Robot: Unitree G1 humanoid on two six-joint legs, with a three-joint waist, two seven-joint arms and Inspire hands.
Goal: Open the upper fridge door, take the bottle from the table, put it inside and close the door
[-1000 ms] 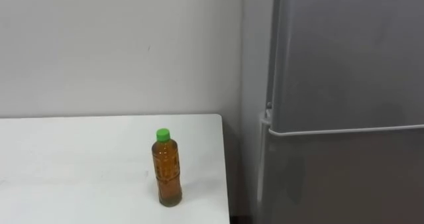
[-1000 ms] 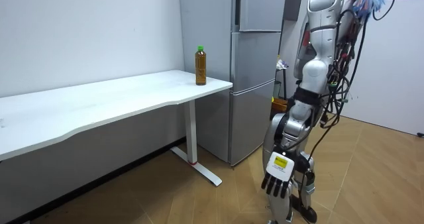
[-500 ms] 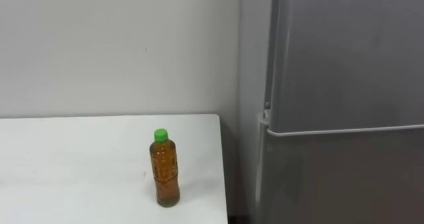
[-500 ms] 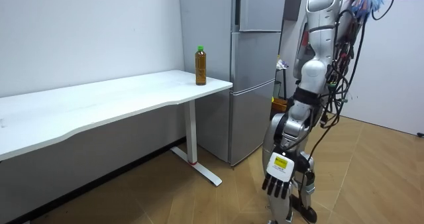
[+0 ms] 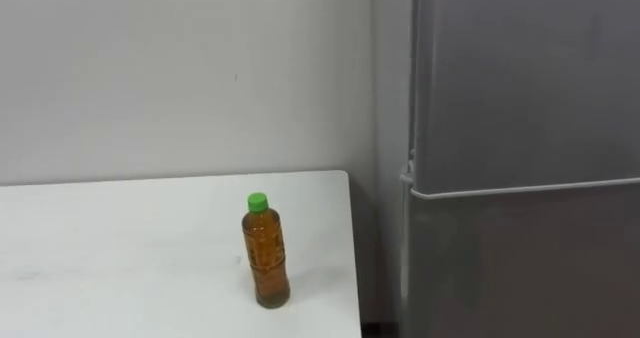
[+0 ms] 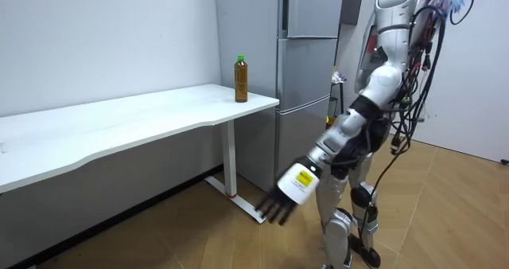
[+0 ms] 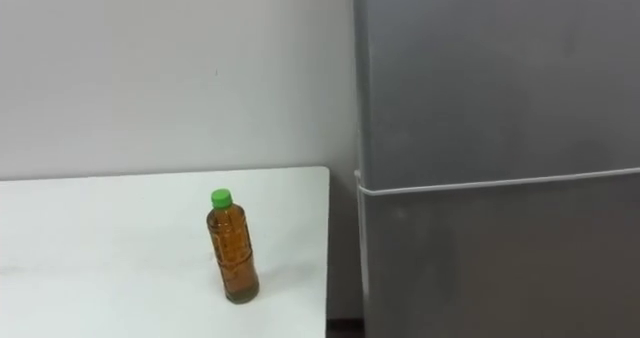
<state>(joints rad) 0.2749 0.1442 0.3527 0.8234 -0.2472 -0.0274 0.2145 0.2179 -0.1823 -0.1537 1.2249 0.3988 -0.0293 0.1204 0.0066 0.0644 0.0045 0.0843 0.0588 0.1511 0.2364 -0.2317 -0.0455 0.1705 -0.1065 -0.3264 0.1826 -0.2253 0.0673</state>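
Left eye view, starting at the frame's left: a plain matte wall (image 5: 180, 68) fills the upper left. Below it, the smooth white top of the table (image 5: 120, 238) spreads across the lower left and ends in a straight right edge. The bottle (image 5: 266, 253) stands upright on that top at lower centre, close to the right edge with nothing touching it. It is a slim round cylinder of clear plastic, holding amber liquid under a round green cap. Right of it I see the fridge (image 5: 520, 128), flat-fronted in dull grey metal. A thin pale seam separates its upper door (image 5: 520, 78) from its lower door (image 5: 520, 268), and both are closed. The right eye view gives me a wider stretch of those doors.

Room view adds more of the table's length, its curved front edge and its white leg (image 6: 231, 161) on a wood-plank floor (image 6: 183, 237). The bottle sits at the table's far end, just beside the fridge. At the room view's right the robot stands on the floor facing the fridge. Its left arm slants forward and down to lower centre. The left hand (image 6: 296, 185) has its fingers stretched out straight, holds nothing, and is well apart from the bottle.
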